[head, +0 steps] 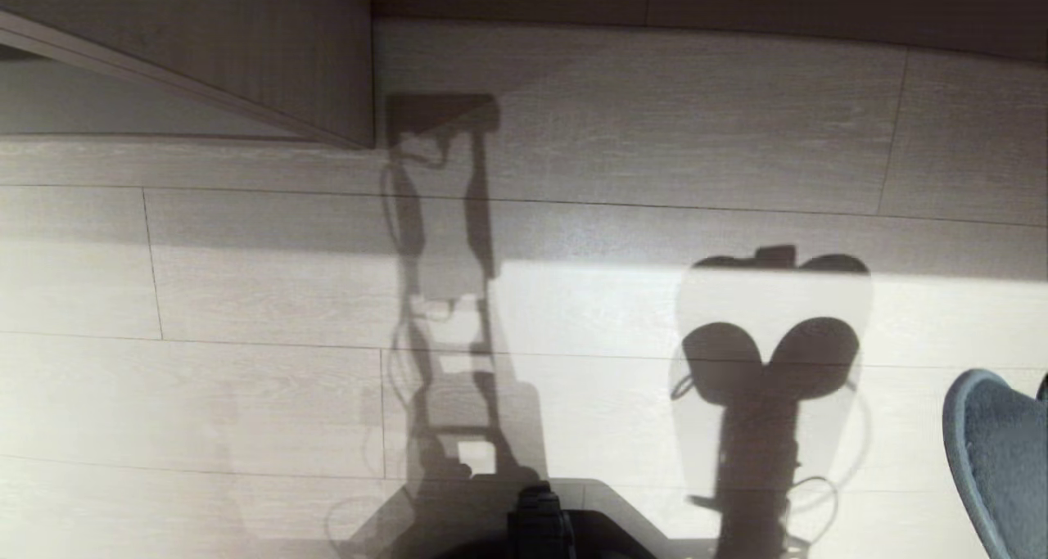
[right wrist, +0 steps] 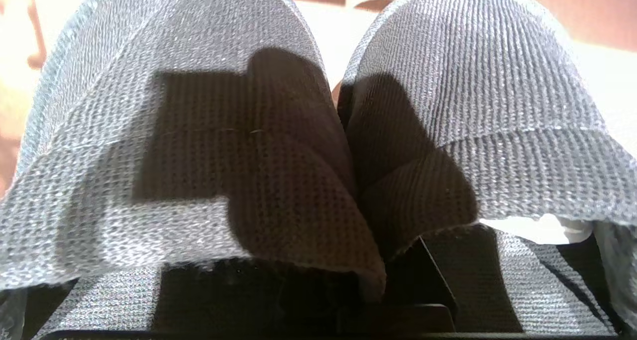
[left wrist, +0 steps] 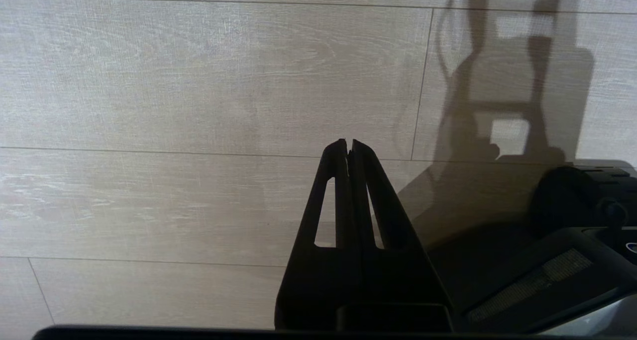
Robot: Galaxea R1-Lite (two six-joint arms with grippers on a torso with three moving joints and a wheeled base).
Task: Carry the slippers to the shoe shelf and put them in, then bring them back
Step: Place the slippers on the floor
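The slate-grey fabric slippers (right wrist: pixel 164 131) fill the right wrist view side by side, their wide bands pinched together at the middle. My right gripper (right wrist: pixel 363 240) is shut on those bands, with its fingers mostly hidden under the fabric. In the head view only one slipper's (head: pixel 995 453) rounded end shows, at the lower right edge above the floor, and the arm itself is out of frame. My left gripper (left wrist: pixel 348 148) hangs shut and empty over the floor. A pale wood furniture panel (head: pixel 246 43) stands at the far left; I cannot tell whether it is the shoe shelf.
Pale wood-plank floor (head: pixel 622 133) spreads ahead, half in sunlight, with the robot's and the slippers' shadows (head: pixel 770 362) on it. A dark wall base (head: pixel 737 2) runs along the far side. My own dark base (head: pixel 540 518) shows at the near edge.
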